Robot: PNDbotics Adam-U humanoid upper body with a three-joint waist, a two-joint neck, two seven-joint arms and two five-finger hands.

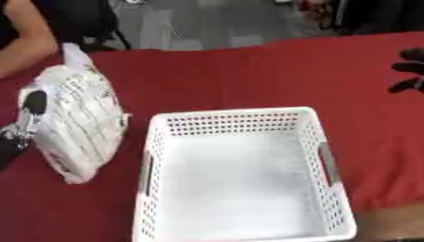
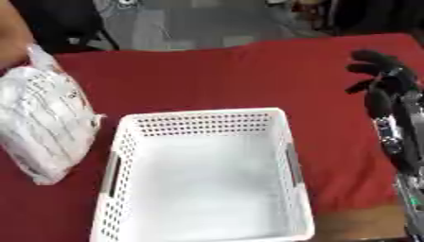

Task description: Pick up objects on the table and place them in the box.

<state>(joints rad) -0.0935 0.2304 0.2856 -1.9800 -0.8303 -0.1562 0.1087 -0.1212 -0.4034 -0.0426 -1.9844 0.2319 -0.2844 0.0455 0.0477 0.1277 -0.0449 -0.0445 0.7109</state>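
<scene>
While our left hand (image 1: pixel 31 106) touches the white bag (image 1: pixel 79 125) beside the basket (image 1: pixel 240 116), grip unclear, our right hand (image 2: pixel 383 78) hovers relaxed, empty.

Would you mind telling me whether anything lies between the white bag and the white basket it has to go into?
Nothing visible does. The white bag lies on the red cloth just left of the white basket, with only a bare strip of cloth between them. The basket looks empty. The left hand is already against the bag's left side.
</scene>
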